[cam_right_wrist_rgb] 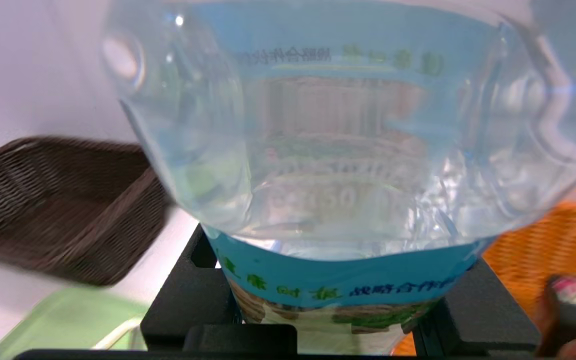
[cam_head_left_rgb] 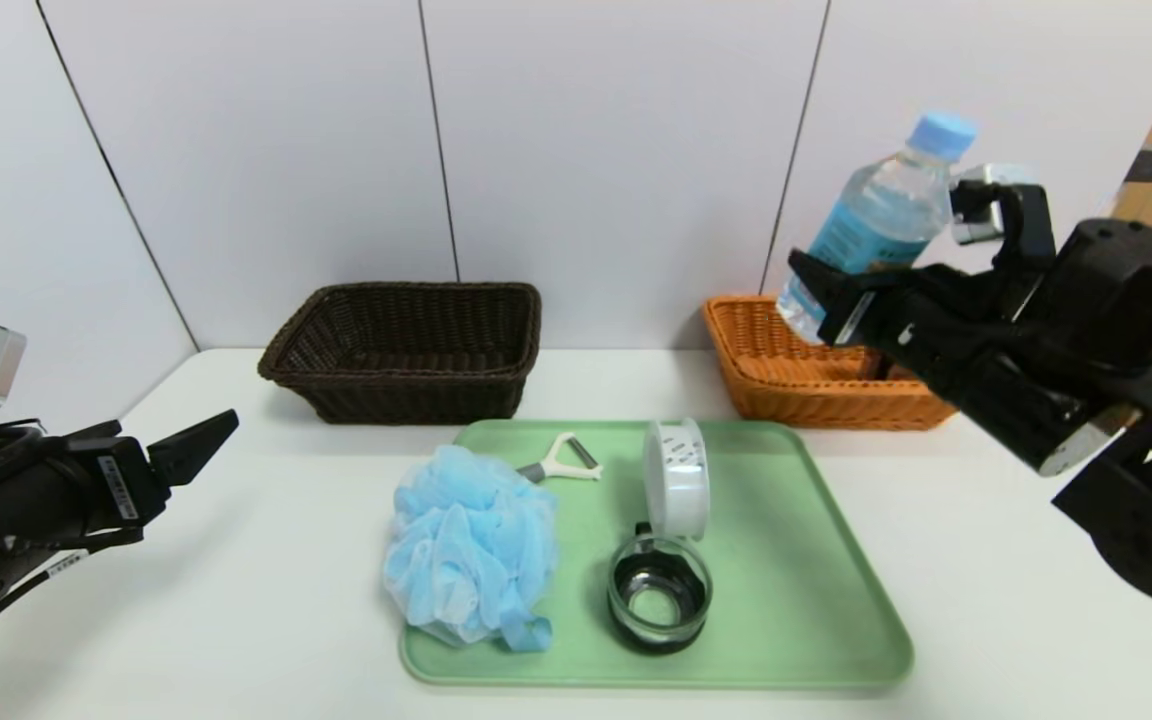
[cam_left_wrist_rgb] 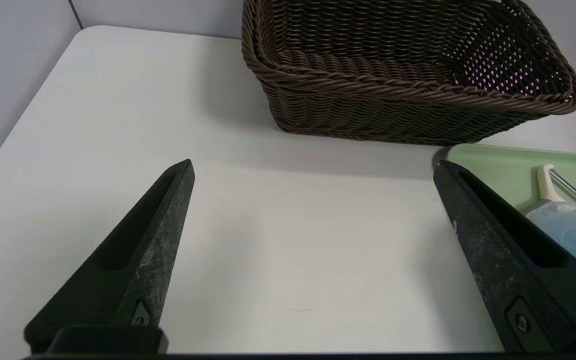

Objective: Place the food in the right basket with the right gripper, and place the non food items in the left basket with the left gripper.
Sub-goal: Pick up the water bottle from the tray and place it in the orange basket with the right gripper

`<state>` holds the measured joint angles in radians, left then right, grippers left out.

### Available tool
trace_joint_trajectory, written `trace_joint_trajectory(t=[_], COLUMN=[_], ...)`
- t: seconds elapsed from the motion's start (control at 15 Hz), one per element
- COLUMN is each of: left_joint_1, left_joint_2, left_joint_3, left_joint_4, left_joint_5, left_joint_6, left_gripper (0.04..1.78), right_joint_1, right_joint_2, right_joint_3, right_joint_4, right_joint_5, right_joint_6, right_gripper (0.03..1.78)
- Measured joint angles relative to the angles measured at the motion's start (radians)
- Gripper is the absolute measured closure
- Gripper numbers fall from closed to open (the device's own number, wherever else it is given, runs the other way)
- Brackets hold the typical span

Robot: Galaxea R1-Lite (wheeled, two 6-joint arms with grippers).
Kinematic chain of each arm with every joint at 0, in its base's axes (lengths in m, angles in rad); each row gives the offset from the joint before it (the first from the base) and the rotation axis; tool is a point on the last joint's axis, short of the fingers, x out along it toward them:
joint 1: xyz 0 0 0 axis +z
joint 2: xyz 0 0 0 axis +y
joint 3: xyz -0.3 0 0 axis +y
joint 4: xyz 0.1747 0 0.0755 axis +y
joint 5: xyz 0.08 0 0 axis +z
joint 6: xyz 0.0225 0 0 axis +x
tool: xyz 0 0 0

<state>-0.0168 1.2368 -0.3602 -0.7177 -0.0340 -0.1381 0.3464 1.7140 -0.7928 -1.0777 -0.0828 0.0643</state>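
Water bottle (cam_head_left_rgb: 871, 225): full, heavy, thin-walled, slippery; my right gripper (cam_head_left_rgb: 841, 300) clamps its labelled waist above the orange basket (cam_head_left_rgb: 796, 385). Left gripper (cam_left_wrist_rgb: 313, 172) spread, idle.

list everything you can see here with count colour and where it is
water bottle: 1, clear with blue cap and label, held tilted above the orange basket
orange basket: 1, orange wicker, back right of table, something dark and small inside
brown basket: 1, dark brown wicker, back left
tray: 1, green, table centre
bath pouf: 1, light blue, left side of tray
peeler: 1, white and grey, back of tray
glass jar: 1, clear, white round item standing behind it, on tray
table: 1, white
left gripper: 1, black, open, over bare table left of tray
right gripper: 1, black, shut on the bottle
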Motion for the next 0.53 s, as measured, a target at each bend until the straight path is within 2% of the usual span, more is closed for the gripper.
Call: trace_joint_trajectory(t=[0.27,0.4,0.53], left_joint_1=[0.0,0.0,-0.001], left_joint_2=[0.016,0.033,0.055], left_joint_3=[-0.027,-0.041,-0.052], left_joint_4=[-0.06,-0.086,-0.109], left_joint_5=[0.0,-0.001,-0.003], left_joint_6=[0.001,0.004,0.011], left_gripper=[0.13,0.13,0.13], right_joint_1=[-0.083,-0.121,-0.139], right_joint_2=[0.032,0.088,0.132], right_joint_3=[-0.272,-0.352,-0.4], right_joint_4=[0.328,0.407,0.476], right_joint_5=[-0.001,-0.001,-0.002], right_joint_6=[-0.039,-0.084,-0.103], right_gripper=[0.96,0.96,0.96])
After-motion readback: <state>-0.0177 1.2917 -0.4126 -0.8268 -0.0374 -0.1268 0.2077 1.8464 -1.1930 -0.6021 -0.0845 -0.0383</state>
